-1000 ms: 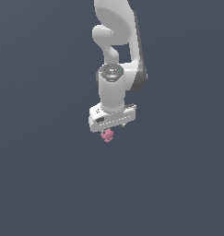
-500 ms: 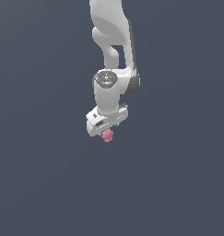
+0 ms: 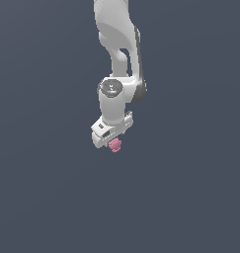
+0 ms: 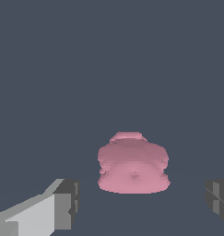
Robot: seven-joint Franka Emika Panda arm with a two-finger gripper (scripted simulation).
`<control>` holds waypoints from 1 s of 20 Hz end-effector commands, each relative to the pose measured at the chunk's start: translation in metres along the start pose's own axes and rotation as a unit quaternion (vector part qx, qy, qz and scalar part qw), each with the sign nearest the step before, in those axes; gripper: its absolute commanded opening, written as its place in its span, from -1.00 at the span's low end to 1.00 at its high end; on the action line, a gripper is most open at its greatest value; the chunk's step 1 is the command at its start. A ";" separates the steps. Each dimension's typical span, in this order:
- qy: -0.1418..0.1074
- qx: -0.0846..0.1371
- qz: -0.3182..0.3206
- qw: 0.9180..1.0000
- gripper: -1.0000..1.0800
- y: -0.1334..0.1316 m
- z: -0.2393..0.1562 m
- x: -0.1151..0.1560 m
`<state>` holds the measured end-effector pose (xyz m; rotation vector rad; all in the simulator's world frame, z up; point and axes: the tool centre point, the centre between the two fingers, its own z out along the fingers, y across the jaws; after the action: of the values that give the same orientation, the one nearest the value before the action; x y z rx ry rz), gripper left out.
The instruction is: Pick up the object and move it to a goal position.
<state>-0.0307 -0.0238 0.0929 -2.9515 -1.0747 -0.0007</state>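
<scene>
The object is a tiny pink knobbly lump that shows just under the white gripper in the exterior view. In the wrist view the object lies between the two fingers, with a clear gap to the finger on one side and to the finger on the other. The gripper is open and touches nothing. The fingers straddle the object. The white arm hangs down from above.
A plain dark grey-blue surface fills both views. No other objects, containers or edges show.
The gripper has sunk a little and shifted slightly to the exterior view's left. The pink object has stayed where it was.
</scene>
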 end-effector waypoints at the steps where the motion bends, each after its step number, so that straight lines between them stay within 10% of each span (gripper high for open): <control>1: 0.000 0.000 -0.007 1.000 0.92 0.000 0.001 -0.001; 20: 0.000 0.000 -0.009 1.000 0.92 0.000 0.051 -0.002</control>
<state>-0.0330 -0.0246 0.0448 -2.9422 -1.0993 0.0020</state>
